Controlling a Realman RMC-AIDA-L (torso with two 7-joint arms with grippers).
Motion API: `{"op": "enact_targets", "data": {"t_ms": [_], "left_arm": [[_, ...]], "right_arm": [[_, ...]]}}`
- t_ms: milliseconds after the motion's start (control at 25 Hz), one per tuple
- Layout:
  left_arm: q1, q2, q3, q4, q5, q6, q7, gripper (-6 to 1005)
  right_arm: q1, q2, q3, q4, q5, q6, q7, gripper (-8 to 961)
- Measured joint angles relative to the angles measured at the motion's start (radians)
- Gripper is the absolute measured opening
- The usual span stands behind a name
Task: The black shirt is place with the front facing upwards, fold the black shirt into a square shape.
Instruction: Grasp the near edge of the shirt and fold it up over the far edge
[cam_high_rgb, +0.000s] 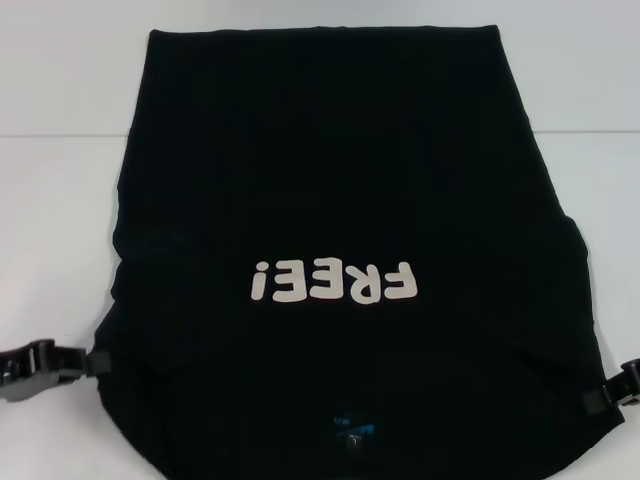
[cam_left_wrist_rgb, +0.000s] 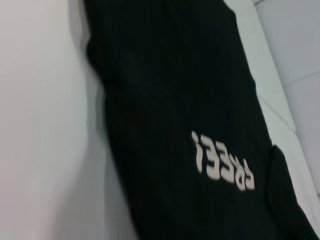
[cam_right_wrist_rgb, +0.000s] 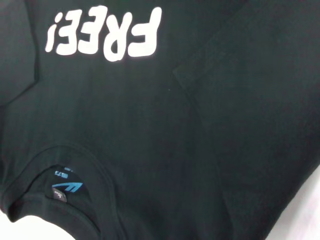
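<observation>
Black shirt (cam_high_rgb: 340, 180) spread front-up on white table (cam_high_rgb: 60, 220), collar and blue neck label (cam_high_rgb: 352, 430) nearest the robot, "FREE!" lettering (cam_high_rgb: 333, 283) upside down. Left gripper (cam_high_rgb: 95, 364) touching shirt's near-left edge, right gripper (cam_high_rgb: 596, 400) at near-right edge; grip of either: cannot tell.
</observation>
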Motion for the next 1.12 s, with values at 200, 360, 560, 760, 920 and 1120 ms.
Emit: {"op": "enact_targets", "data": {"t_ms": [200,360,560,760,920,1120], "left_arm": [[0.021,0.012,0.003,0.008,0.025,0.061,0.006,-1],[0.044,0.012,0.004,0.028,0.033,0.118,0.013,-1],[0.095,-0.003,0.014,0.093,0.034,0.208,0.018,-2],[0.130,-0.016,0.018,0.131,0.035,0.261,0.022,-2],[0.118,-0.017,0.020,0.123,0.036,0.259,0.022,-2],[0.031,-0.007,0.012,0.063,0.031,0.196,0.007,-1]], "right_arm": [[-0.011,-0.005,0.016,-0.005,0.003,-0.055,-0.023,45],[-0.032,-0.009,0.018,-0.008,0.000,-0.081,-0.032,45],[-0.059,-0.017,0.019,-0.009,0.001,-0.096,-0.041,46],[-0.086,-0.020,0.034,-0.009,0.002,-0.104,-0.048,52],[-0.086,-0.018,0.066,-0.006,0.007,-0.115,-0.070,58],[-0.064,-0.007,0.091,0.006,0.093,-0.100,-0.084,65]]}}
